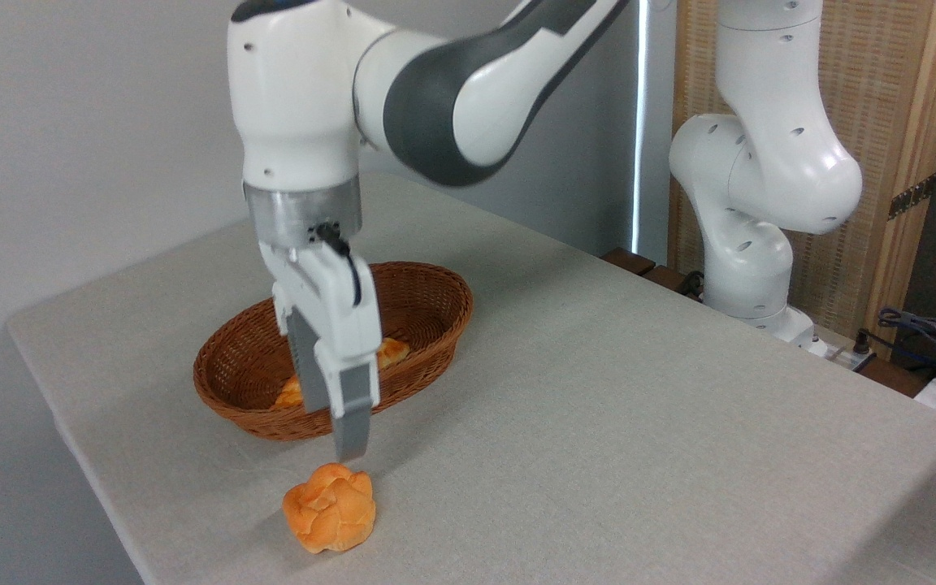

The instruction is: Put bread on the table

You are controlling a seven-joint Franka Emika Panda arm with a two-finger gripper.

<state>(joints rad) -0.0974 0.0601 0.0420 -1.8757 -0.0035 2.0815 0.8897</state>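
Here the bread (329, 508), a small golden-orange bun with a lumpy, knotted top, rests on the table (639, 422), just in front of the wicker basket (427, 325) and outside its rim, near the table's front edge. The gripper (350, 451) hangs directly above the bun, its fingertips close over the top of the bun; whether they touch it cannot be told. The fingers (352, 422) are seen nearly edge-on, one masking the other, so whether they stand apart or together cannot be told; nothing is held between them. Behind the gripper, inside the basket, lies a second piece of bread (391, 351), orange-brown and largely hidden by the fingers. The arm (468, 89), white with dark grey joint covers, reaches over the basket from the right; its base column (760, 203) stands to the right of the basket, beyond the table's far edge, before a woven panel (907, 122). Dark cables (923, 333) lie further right of the base. No brand, label or legible writing shows on the arm, the basket or the table
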